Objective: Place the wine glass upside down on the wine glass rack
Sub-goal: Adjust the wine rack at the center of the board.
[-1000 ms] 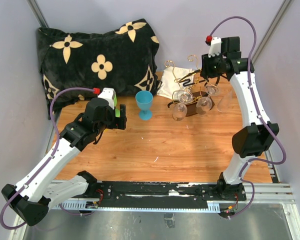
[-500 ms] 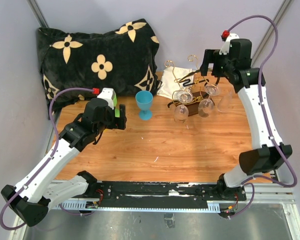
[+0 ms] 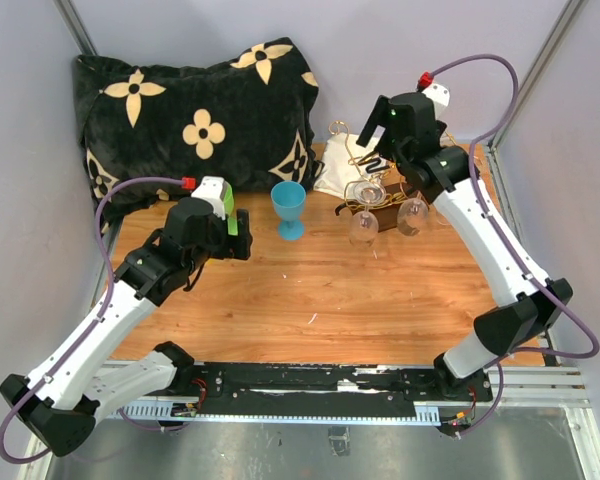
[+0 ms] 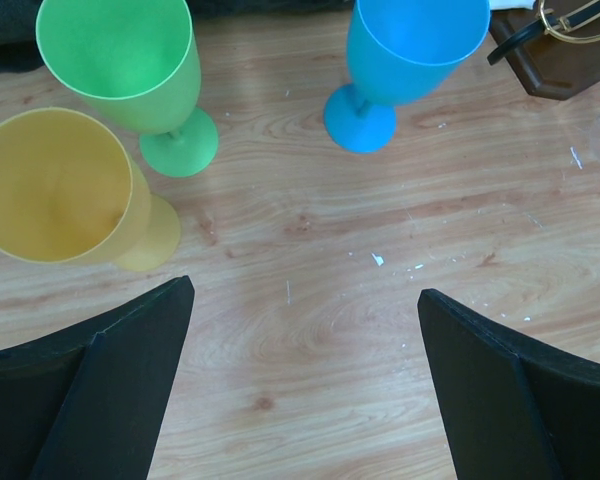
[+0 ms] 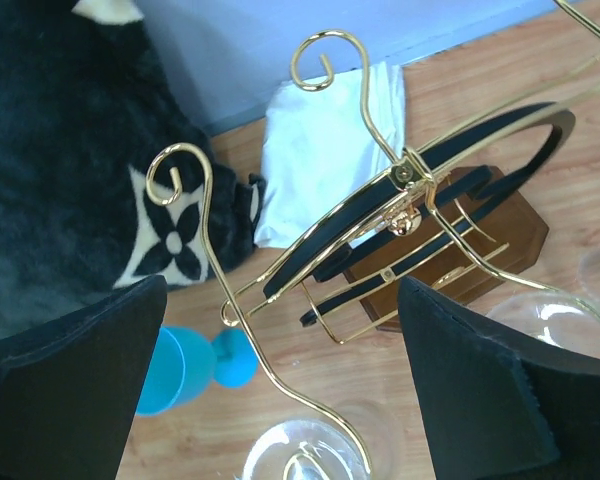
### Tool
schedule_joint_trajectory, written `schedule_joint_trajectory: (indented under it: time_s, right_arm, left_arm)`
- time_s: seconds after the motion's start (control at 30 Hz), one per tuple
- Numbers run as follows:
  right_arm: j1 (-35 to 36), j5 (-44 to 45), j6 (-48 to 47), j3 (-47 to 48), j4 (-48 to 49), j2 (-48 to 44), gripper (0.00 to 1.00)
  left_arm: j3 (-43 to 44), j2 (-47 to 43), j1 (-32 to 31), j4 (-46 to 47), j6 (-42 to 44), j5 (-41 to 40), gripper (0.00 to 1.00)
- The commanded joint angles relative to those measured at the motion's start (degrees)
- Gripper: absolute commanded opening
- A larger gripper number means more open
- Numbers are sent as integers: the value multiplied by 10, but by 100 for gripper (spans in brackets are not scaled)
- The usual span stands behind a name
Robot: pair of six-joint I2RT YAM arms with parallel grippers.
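Right gripper (image 5: 282, 330) — wide open, empty — hovers directly above the wine glass rack (image 5: 398, 190).

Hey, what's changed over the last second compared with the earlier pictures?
The right gripper opened wide, lifted off the right side of the gold wire wine glass rack and swung left above it, empty. The open left gripper, blue plastic goblet and hanging clear glasses stayed put.
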Motion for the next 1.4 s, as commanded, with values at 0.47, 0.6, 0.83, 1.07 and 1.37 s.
schedule_joint_trajectory:
  time_s: [0.47, 0.6, 0.83, 1.07, 1.37]
  right_arm:
    - [19, 184, 162, 120, -108, 133, 90]
    - [18, 199, 155, 122, -104, 145, 85]
    - [14, 210, 150, 123, -104, 165, 78]
    - [7, 221, 140, 114, -101, 167, 71]
    - [-1, 205, 118, 98, -83, 169, 61]
  left_arm:
    - [-15, -28, 0, -7, -4, 5, 100]
    - [-15, -28, 0, -7, -2, 4, 100]
    - [-19, -30, 0, -5, -2, 4, 100]
    - [-19, -32, 0, -5, -2, 4, 100]
    - [-26, -39, 0, -6, -4, 4, 100]
